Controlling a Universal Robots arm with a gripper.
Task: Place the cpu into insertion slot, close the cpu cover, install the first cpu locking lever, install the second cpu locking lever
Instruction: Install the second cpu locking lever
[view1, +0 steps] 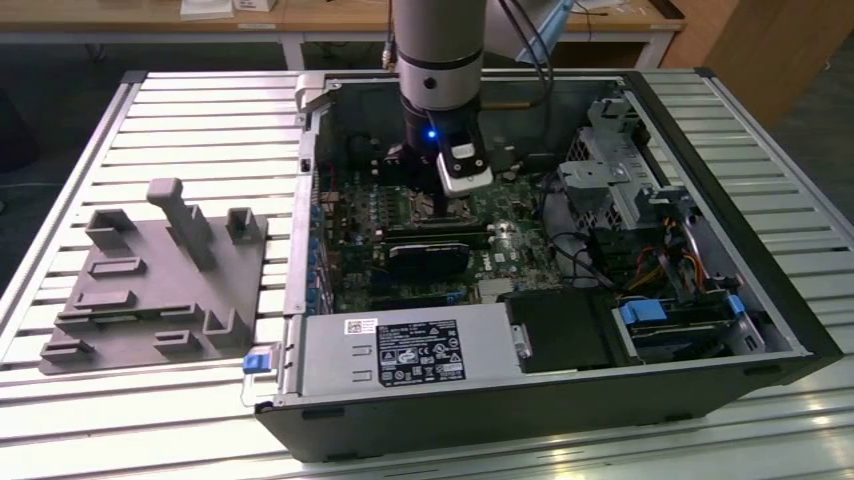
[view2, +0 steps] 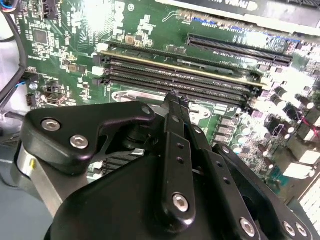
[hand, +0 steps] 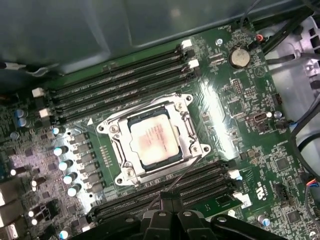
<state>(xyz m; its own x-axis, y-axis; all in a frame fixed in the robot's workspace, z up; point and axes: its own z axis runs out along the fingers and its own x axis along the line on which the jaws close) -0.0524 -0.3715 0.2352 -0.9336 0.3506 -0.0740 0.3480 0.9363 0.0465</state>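
The cpu (hand: 152, 140), a pale silvery square, lies in the insertion slot (hand: 122, 176) on the green motherboard (hand: 240, 125). The grey metal cpu cover (hand: 186, 134) lies flat around it, and the chip shows through the cover's window. A thin dark locking lever (hand: 182, 175) slants from the socket's edge toward my gripper (hand: 165, 200). In the second wrist view the gripper (view2: 172, 97) has its black fingers (view2: 176, 145) shut together just above the board, with nothing seen between them. In the exterior view the gripper (view1: 441, 195) reaches down into the open computer case over the socket area.
Rows of black memory slots (hand: 120, 85) flank the socket on both sides. A long black card (view1: 430, 252) lies nearer the case front. The power supply (view1: 400, 352), drive cage (view1: 607, 170) and cables (view1: 661, 265) crowd the case. A grey fixture plate (view1: 154, 285) sits on the slatted table.
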